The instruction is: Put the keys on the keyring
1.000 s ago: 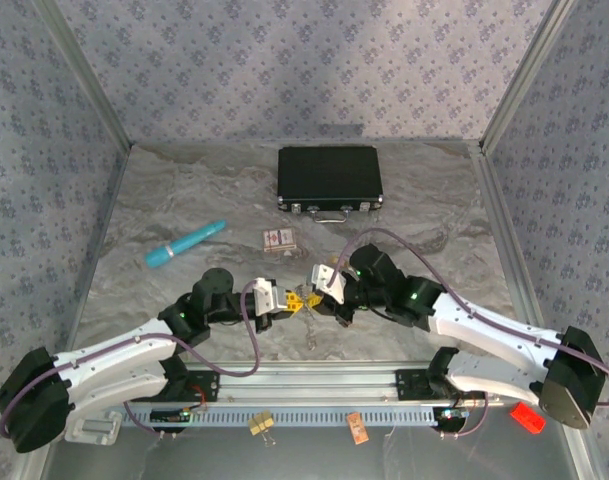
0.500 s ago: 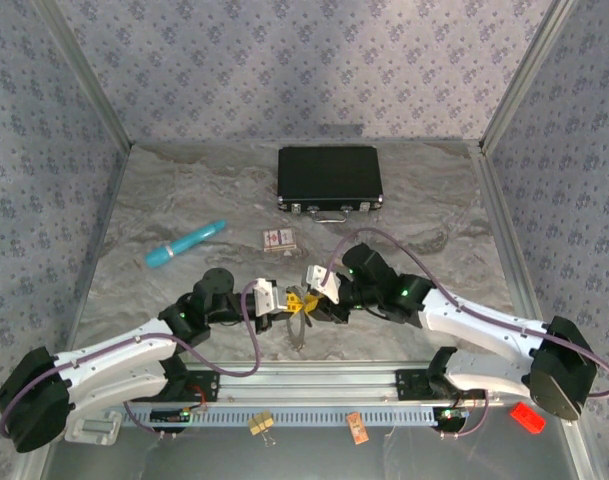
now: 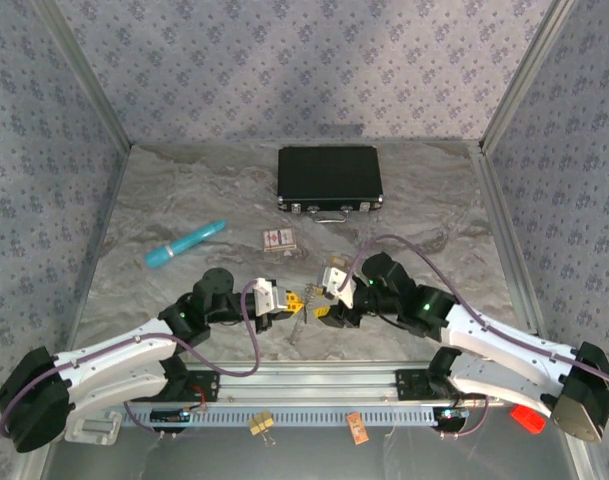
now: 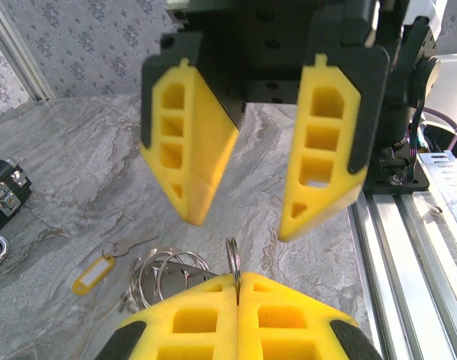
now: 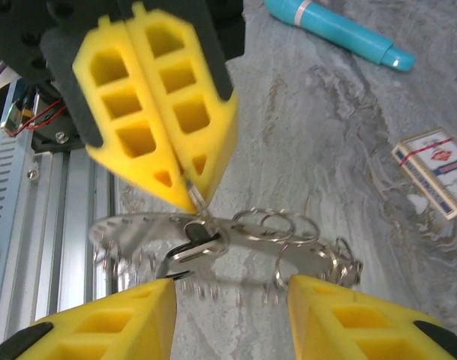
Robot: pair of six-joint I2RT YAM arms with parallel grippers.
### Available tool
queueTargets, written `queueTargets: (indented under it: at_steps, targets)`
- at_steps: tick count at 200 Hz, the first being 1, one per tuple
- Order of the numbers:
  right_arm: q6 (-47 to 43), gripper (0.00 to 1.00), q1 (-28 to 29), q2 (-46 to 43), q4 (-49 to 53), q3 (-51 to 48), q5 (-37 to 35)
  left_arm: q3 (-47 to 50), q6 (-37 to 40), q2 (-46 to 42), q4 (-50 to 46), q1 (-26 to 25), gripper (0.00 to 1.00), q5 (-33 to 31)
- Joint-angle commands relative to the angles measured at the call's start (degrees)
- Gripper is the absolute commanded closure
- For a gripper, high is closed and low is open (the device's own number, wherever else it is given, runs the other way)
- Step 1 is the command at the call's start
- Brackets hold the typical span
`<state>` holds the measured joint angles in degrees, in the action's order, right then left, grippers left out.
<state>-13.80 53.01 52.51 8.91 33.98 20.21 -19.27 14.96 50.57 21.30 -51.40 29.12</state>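
A: Grey marbled table (image 3: 184,200), papered walls on three sides. Black case (image 3: 329,178) at far centre, shut, well apart from the work.

B: Both arms meet at near centre. Teal tube (image 3: 186,243) lies off to the left. Card box (image 3: 279,239) sits between the case and the grippers. Neither looks to be in play.

A: Left gripper (image 4: 236,280)?

B: Jaws pressed fully together, pinching the keyring (image 4: 233,256) by its lower edge. The ring stands upright with most of the loop clear above the pads. My reading: it is held that way to offer a free loop to the other arm.

A: Right gripper (image 5: 232,289)?

B: It faces the left one, just beside it. Fingers are wide apart with nothing between them. They sit either side of the ring's line and are not touching it.

A: And what goes onto it?

B: A cluster of spare rings (image 4: 164,270) hangs from the pinched ring, and a yellow tag (image 4: 92,274) lies on the table just under the grippers. From the right wrist, a key-shaped piece (image 5: 192,246) shows at the pinched ring. It is blurred, so I cannot tell whether it is threaded on or only behind. I can't pick out any brass ones for certain.
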Motion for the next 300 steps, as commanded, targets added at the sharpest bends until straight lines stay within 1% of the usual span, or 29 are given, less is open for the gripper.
queueTargets:
  at_steps: [1,39,94,111,129,173,196,216,254,300]
  targets:
    - [1.82,0.55,1.15,-0.1,-0.81,-1.14,-1.41,-0.86,0.07,-0.9,4.01,-0.11,1.0,0.68]
    - [3.23,0.55,2.75,2.39,-5.43,-2.12,-0.06,-1.01,0.16,-0.56,4.11,-0.11,1.0,0.5]
    - [3.48,0.55,3.83,6.3,-9.05,-2.45,-2.32,-1.12,0.33,-0.14,4.41,-0.11,1.0,0.58]
    - [3.3,0.56,4.25,7.43,-9.08,-2.11,-3.92,-1.1,0.26,-0.16,4.37,-0.15,1.0,0.59]
    - [2.97,0.62,4.42,8.04,-9.22,-1.93,-5.63,-1.04,0.16,-0.36,4.29,-0.11,1.0,0.59]
    - [2.48,0.84,4.73,6.37,-9.45,-1.81,-6.98,-0.69,0.42,-1.25,3.25,-0.15,1.0,-0.79]
    - [2.25,0.92,4.82,4.7,-8.63,-1.81,-7.57,-0.5,0.63,-1.74,2.82,-0.11,1.0,-1.76]
    - [2.28,0.96,4.77,3.65,-7.6,-1.72,-8.26,-0.42,0.6,-1.95,2.57,-0.11,1.0,-2.52]
    - [0.64,0.99,4.99,3.29,-3.34,1.47,-10.55,-1.03,1.52,-1.79,0.2,-0.11,1.0,-2.89]
    - [-2.42,0.99,5.95,4.42,0.04,5.75,-10.97,-1.11,1.47,-1.66,-0.4,-0.11,1.0,-2.55]
